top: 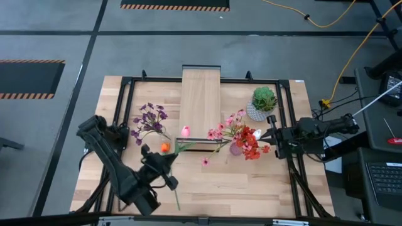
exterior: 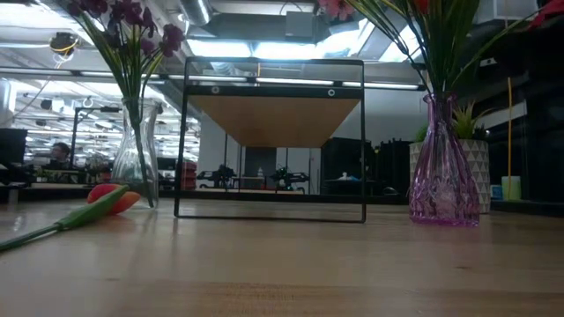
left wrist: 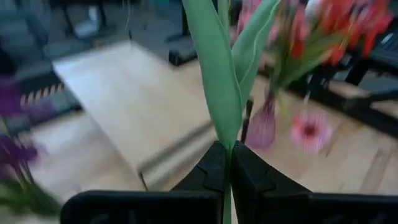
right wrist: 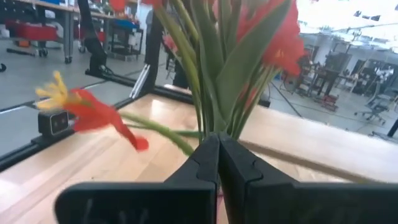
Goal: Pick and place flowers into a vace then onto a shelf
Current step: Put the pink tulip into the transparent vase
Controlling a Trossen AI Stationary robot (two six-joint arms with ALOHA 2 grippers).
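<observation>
My left pincer (left wrist: 227,180) is clamped on the green stem of the pink tulip (top: 185,130), held near the shelf (top: 201,100). My right pincer (right wrist: 217,162) pinches the white tulip's stem at the purple vase (exterior: 443,172). The orange tulip (exterior: 113,199) lies on the table (top: 251,188). Next, I think, the stem goes into the clear vase (exterior: 137,163), probably needing a tilt upright.

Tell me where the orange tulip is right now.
The orange tulip lies flat on the table's left half in the high view, its bloom beside the clear vase holding purple flowers, just left of the shelf's near end.
</observation>
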